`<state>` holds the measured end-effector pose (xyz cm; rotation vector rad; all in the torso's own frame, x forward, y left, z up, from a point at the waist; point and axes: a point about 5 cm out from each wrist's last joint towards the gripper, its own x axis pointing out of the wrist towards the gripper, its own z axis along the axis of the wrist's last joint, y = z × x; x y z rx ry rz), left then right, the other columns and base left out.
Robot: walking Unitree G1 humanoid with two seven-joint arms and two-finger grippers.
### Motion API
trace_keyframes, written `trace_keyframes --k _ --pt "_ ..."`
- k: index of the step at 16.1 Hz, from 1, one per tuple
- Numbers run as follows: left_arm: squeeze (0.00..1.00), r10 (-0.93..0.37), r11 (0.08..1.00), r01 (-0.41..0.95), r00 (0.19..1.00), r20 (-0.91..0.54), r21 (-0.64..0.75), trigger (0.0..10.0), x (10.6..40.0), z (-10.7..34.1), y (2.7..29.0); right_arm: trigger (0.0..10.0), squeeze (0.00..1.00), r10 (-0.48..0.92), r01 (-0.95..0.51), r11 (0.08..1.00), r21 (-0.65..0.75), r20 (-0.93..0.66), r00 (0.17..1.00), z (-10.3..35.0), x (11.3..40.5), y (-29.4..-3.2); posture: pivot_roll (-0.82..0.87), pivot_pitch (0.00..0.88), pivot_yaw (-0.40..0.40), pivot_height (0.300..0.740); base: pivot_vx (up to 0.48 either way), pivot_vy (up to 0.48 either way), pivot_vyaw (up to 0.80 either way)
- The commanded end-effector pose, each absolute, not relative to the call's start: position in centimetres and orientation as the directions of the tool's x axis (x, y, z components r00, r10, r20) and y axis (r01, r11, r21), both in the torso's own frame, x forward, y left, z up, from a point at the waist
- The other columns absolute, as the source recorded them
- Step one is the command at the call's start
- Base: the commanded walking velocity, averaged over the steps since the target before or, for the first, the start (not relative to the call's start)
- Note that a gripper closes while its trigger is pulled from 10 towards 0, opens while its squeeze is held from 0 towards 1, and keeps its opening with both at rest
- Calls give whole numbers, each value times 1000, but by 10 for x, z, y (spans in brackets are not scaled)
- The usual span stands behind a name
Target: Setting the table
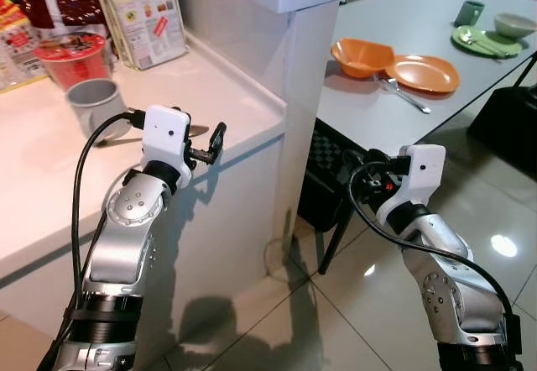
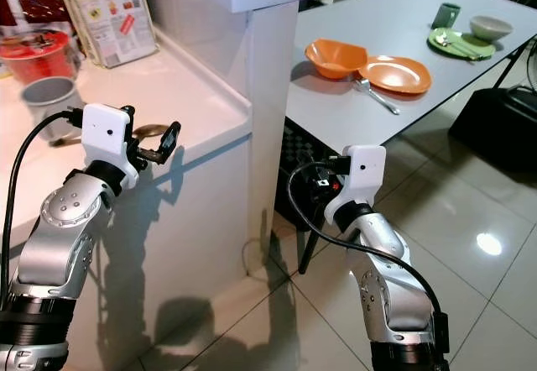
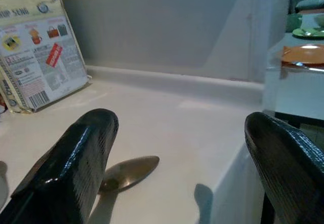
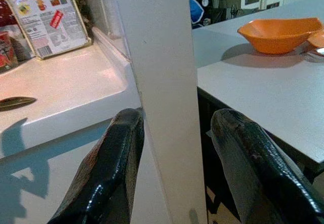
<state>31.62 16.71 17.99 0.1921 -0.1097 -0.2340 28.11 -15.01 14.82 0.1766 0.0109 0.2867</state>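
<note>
Spoon (image 3: 129, 172) lay flat on the white table (image 1: 226, 111) near its front edge, its bowl just beside one finger of the left pincer (image 1: 207, 144), not touching it. That pincer hovered low over the table edge with its two black fingers (image 3: 76, 163) spread apart and nothing between them. A grey cup (image 1: 94, 104) stood behind the spoon, with a red noodle cup (image 1: 74, 55) and a printed bag (image 1: 143, 14) further back. The right pincer (image 4: 177, 168) hung lower, beside the white pillar (image 1: 298, 128), its fingers apart and empty. Beyond the pillar, a grey dining table (image 1: 403, 44) carried an orange bowl (image 1: 361, 56) touching an orange plate (image 1: 422, 73), a piece of cutlery (image 1: 404, 96) beside them, and farther off a green plate (image 1: 482, 42), a pale bowl (image 1: 514, 24) and a green cup (image 1: 470, 12).
</note>
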Motion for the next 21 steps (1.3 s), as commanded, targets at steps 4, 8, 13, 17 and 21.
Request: trace_keyframes --k 4,8,13,17,21 --pt "0 -234 953 206 966 105 224 10000 316 186 169 10000 0 309 -309 943 122 19 951 151 281 -148 54 0 -17 740 366 0 516" --pt "0 -235 949 206 966 104 237 10000 316 186 170 10000 0 331 -329 935 134 11 944 148 279 -146 53 0 -20 740 367 0 200" --pt "0 -402 901 370 909 113 227 10000 304 187 159 10000 0 344 -342 930 138 12 939 148 277 -146 52 0 -20 740 0 0 0" --pt "0 -437 886 412 895 87 213 10000 302 185 159 10000 0 345 -343 928 144 12 938 147 276 -147 52 0 -17 740 0 0 0" --pt "0 -450 881 429 890 74 202 10000 302 184 159 10000 0 340 -338 929 149 12 940 147 275 -148 52 0 -15 740 0 0 0"
